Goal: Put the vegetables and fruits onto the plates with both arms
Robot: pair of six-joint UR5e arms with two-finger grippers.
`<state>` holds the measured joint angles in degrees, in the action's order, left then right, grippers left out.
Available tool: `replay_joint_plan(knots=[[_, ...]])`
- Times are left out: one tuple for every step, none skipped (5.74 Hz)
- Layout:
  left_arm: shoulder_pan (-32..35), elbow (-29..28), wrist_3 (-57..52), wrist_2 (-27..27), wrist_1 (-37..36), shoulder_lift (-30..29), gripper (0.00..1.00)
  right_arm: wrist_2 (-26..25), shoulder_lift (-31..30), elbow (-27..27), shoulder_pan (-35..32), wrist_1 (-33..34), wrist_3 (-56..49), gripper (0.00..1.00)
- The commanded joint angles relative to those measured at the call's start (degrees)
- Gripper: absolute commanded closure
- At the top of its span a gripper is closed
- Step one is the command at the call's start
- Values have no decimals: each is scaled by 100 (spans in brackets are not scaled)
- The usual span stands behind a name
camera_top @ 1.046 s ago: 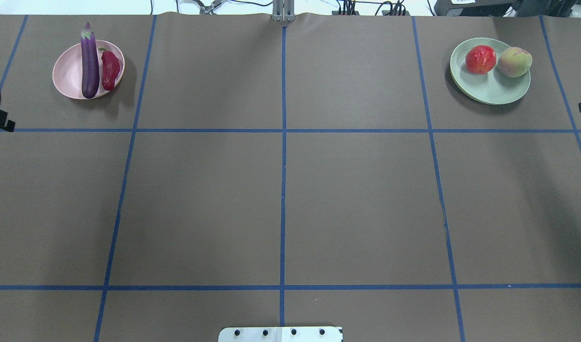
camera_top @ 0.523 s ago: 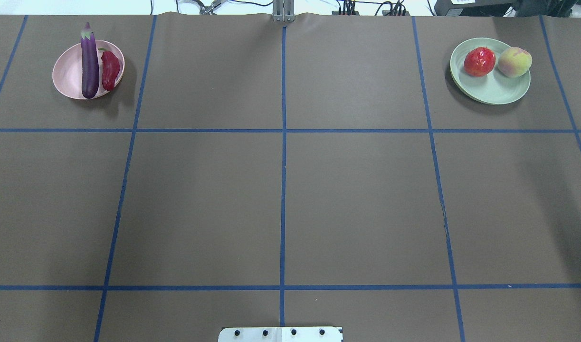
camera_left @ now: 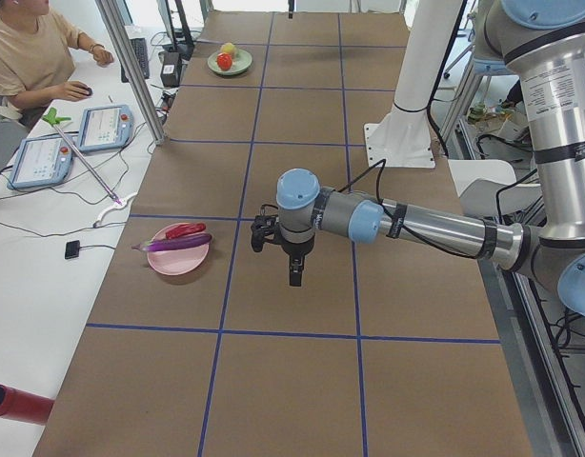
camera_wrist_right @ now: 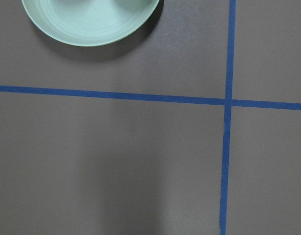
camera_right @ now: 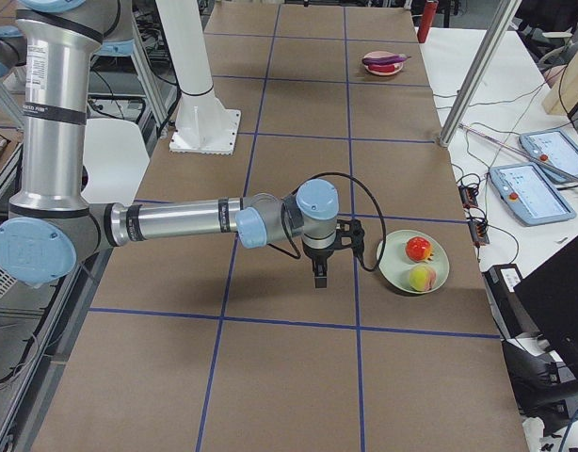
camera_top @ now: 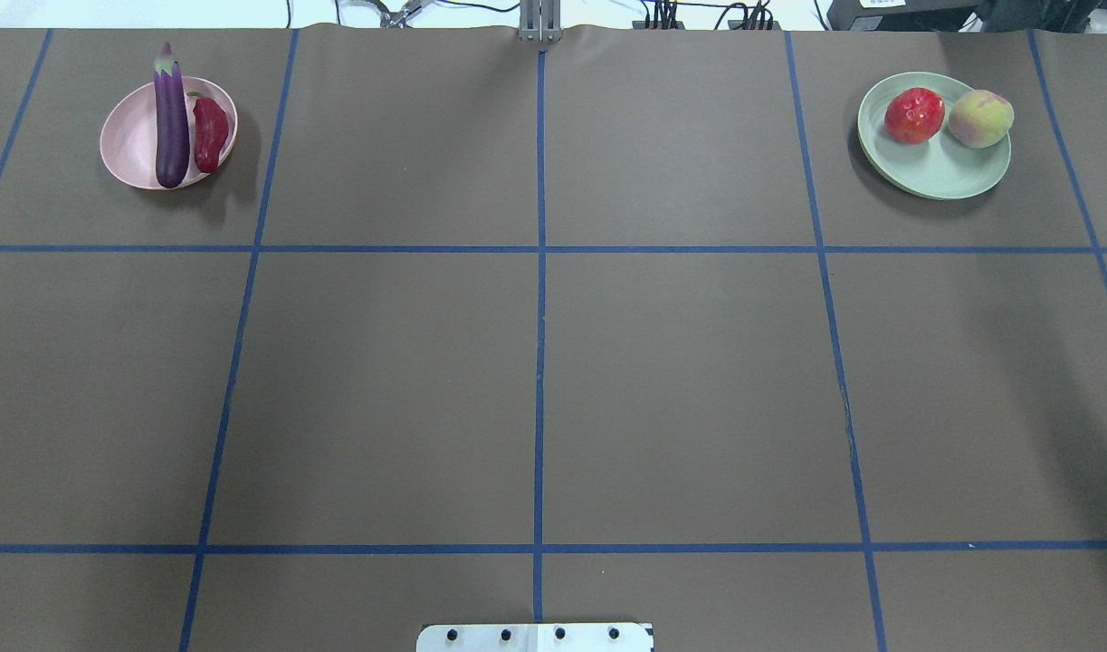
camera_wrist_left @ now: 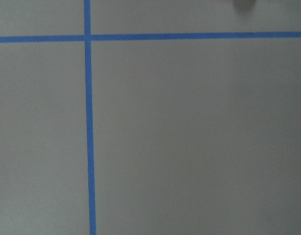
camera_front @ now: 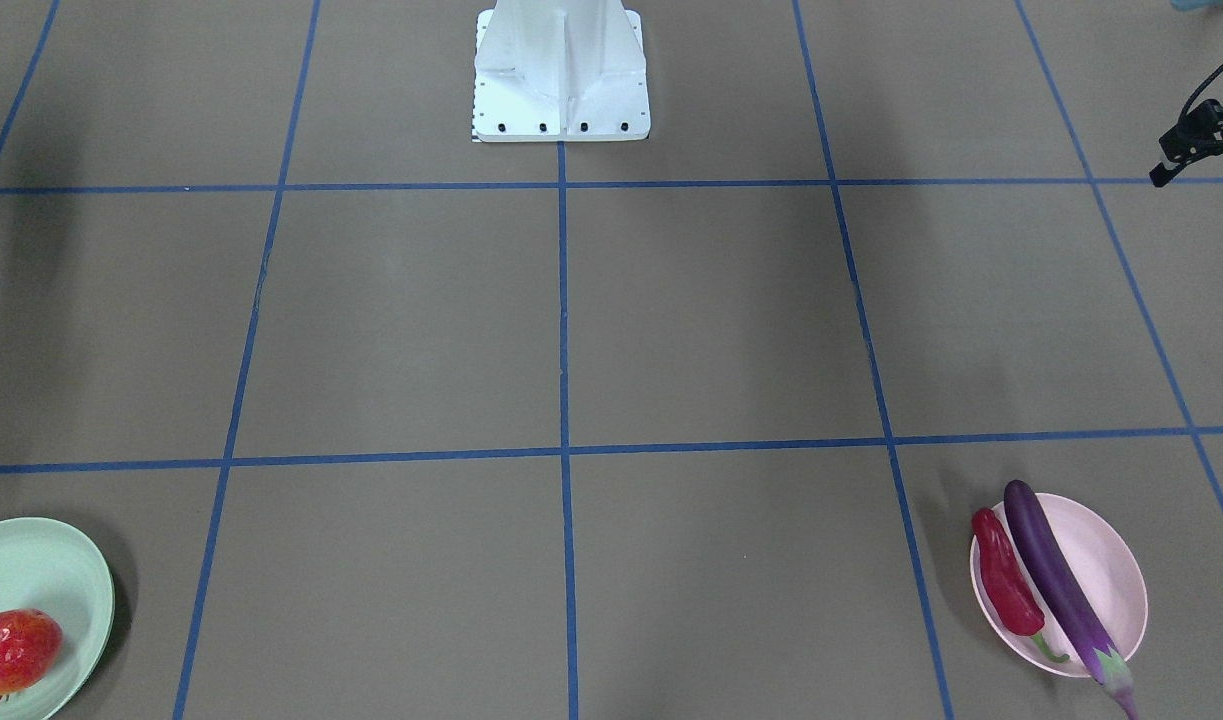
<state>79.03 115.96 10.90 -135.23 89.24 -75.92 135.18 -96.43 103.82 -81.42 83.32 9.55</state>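
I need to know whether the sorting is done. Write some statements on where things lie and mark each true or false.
1. The eggplant lies on the pink plate. True.
2. The peach and the red fruit share the green plate. True.
3. The chili is on the green plate. False: it lies on the pink plate beside the eggplant.
4. The left gripper holds the eggplant. False: it hangs over the table, apart from the pink plate.

Left gripper (camera_front: 1203,150): black, cut off at frame edge, jaws unclear | pink plate (camera_front: 1106,560): well apart from gripper, same side of table; eggplant (camera_front: 1056,580) and chili pepper (camera_front: 1006,590) side by side on it | green plate (camera_front: 51,565): farthest from gripper, opposite side; holds red-orange fruit (camera_front: 13,650) | white base (camera_front: 561,70): level with gripper, well apart.
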Motion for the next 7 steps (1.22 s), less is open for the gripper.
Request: replay_joint_plan(knots=[[331,-212,-938,14,-757,-370,0,-158,308,94,-424,1338,-1553,0],[410,-231,-897,-21,-785,-336,0,-220,291,278,-453,1571,-1561,0],[428,-301,-879,-38,-724,-292,0,-221,247,279,-445,1608,-1561,0],[437,-336,-836,-21,-741,-300,0,-195,238,288,-445,1608,-1561,0],[611,-807,-566,-47,-732,-562,0,-133,273,279,-436,1617,-1500,0],[613,-855,-554,-39,-741,-677,0,-72,299,236,-445,1643,-1456,0],[613,-777,-554,-38,-724,-722,0,-36,308,209,-436,1643,-1456,0]])
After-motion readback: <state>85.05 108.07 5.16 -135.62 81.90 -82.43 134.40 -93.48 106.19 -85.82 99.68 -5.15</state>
